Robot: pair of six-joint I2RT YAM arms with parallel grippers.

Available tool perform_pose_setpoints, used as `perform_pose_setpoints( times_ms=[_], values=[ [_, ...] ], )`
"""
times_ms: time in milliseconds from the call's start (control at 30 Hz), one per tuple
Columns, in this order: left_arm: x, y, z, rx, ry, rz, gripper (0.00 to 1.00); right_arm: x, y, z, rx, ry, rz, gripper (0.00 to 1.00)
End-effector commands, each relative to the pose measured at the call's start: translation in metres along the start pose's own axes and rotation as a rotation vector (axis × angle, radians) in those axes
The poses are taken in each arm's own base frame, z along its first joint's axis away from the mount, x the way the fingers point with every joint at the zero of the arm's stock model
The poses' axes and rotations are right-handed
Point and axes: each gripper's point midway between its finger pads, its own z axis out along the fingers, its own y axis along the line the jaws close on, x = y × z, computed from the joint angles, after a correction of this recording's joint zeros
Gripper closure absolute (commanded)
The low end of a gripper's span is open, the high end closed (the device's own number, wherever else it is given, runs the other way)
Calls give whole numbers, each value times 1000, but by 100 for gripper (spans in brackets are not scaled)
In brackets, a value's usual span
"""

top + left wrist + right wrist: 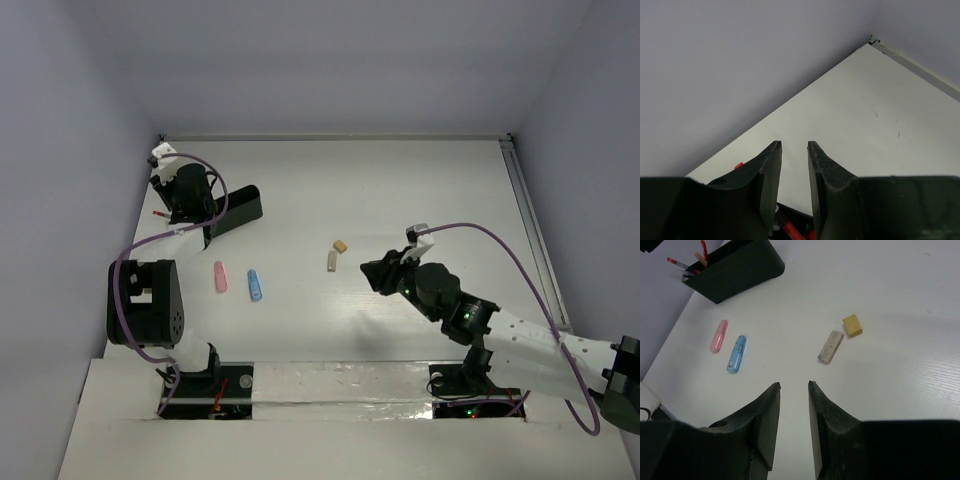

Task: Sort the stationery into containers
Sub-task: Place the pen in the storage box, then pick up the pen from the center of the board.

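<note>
The black container (238, 209) lies at the far left, with pens (687, 266) sticking out of its end. My left gripper (183, 200) hangs over that end, open (794, 144) with nothing between its fingers; a red pen (790, 231) shows below them inside the box. On the table lie a pink capsule (220, 277), a blue capsule (256, 286), a grey-white eraser (332, 261) and a yellow eraser (341, 245). My right gripper (372, 270) is open (794, 385) and empty, just short of the grey-white eraser (830, 346), with the yellow eraser (852, 325) beyond.
Grey walls close the table on the left, back and right. A metal rail (530, 225) runs along the right edge. The pink capsule (718, 336) and blue capsule (736, 353) lie side by side in front of the container (735, 270), left of the erasers.
</note>
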Motion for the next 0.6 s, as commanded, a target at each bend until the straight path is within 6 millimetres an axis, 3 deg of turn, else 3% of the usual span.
perform_pose_setpoints(
  times_ms=[0,100,200,233,300,367,400,433,500,533,567],
  values=[
    [-19,-1,-11,-6,-54,-34,75,-12,9,2,-27,-49,14,65],
    [-28,-7,-22,21,-67,-52,73,-12,9,2,-24,-49,15,65],
    [-48,-15,-37,65,-80,-103,72,-11,10,2,-30,-42,11,65],
    [-65,-14,-46,84,-103,-141,72,-11,11,3,-33,-39,5,67],
    [-88,-18,-59,143,-111,-183,72,-3,12,7,-32,3,-16,81],
    [-126,-26,-85,252,-137,-296,71,3,15,14,-28,39,-36,98],
    [-130,-24,-93,282,-119,-306,72,7,17,16,-32,66,-45,100],
    [-151,-19,-108,336,-142,-359,73,9,20,18,-38,79,-46,100],
    [-158,-25,-130,461,-99,-398,75,15,26,25,-54,113,-49,100],
    [-173,-16,-146,505,-115,-434,79,17,28,27,-54,122,-40,100],
    [-171,-22,-160,582,-91,-432,87,18,29,29,-54,130,-37,100]
  ],
)
